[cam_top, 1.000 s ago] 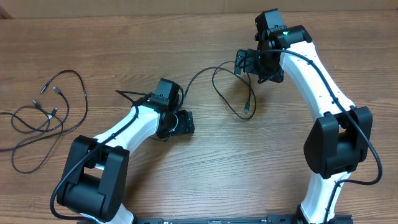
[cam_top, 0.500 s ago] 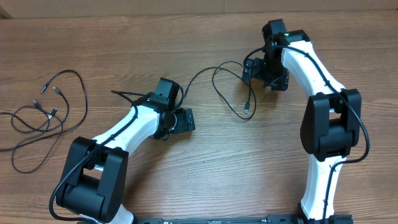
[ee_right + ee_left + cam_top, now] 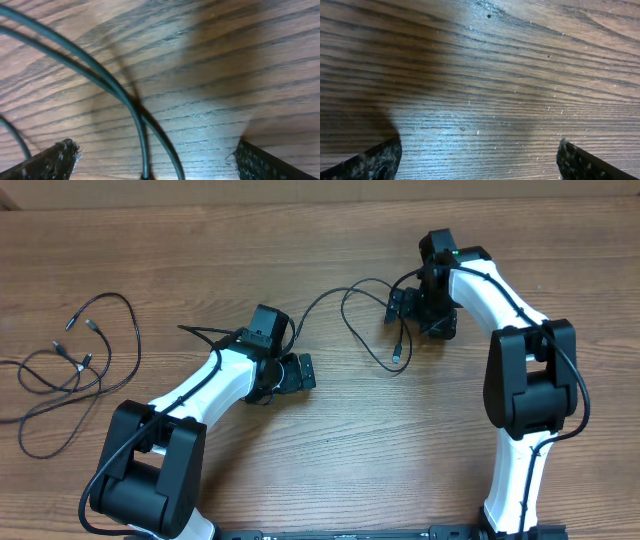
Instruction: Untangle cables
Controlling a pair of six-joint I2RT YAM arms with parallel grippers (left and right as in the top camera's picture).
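While both arms reach over the wooden table (image 3: pixel 200 240), you find the cables (image 3: pixel 80 363) in two places. Most lie in a loose tangle at the left edge of the overhead frame, thin black loops overlapping, small silver plugs near the top of the pile. A single cable (image 3: pixel 350 328) loops at centre top, its plug (image 3: pixel 397 356) pointing down the frame. The left gripper (image 3: pixel 297 372) sits just left of centre, jaws released and wide; its wrist view shows only bare wood between them. It is well apart from the tangle but right beside the single cable. The right gripper (image 3: pixel 402 307) is at upper right, over the single cable's right end. Its jaws are spread too, and its wrist view shows two strands (image 3: pixel 120 95) crossing the wood between the fingers (image 3: pixel 50 160), clear of both.
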